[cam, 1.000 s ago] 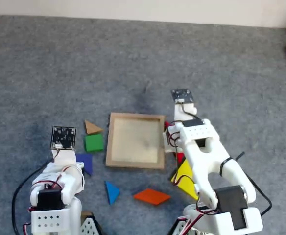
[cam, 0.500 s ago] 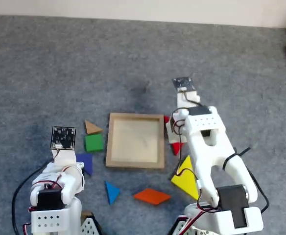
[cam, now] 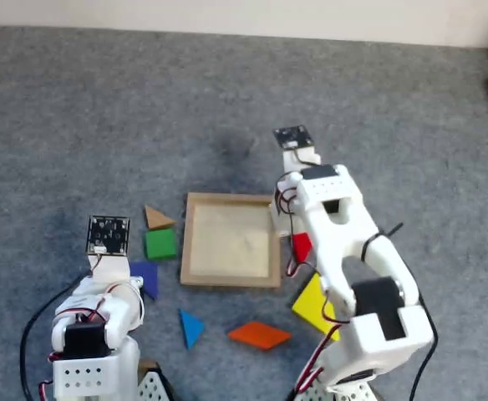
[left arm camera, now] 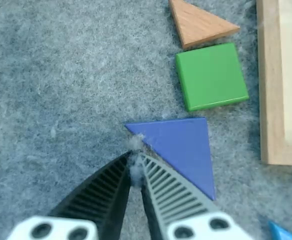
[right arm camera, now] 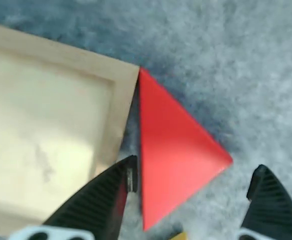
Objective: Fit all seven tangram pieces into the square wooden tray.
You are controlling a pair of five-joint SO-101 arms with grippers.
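Just beside the right rim of the square wooden tray [cam: 227,199], the red triangle [right arm camera: 171,150] is lying on the grey carpet [cam: 102,100], and the right gripper [right arm camera: 196,172] is hanging over it, jaws spread wide. Left of the tray, the left gripper [left arm camera: 133,161] is sitting with jaws pressed together, its tip at a corner of the blue triangle [left arm camera: 183,145].

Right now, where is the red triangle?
In the high view, the red triangle lies on the carpet just right of the wooden tray, and the open right pincer straddles it.
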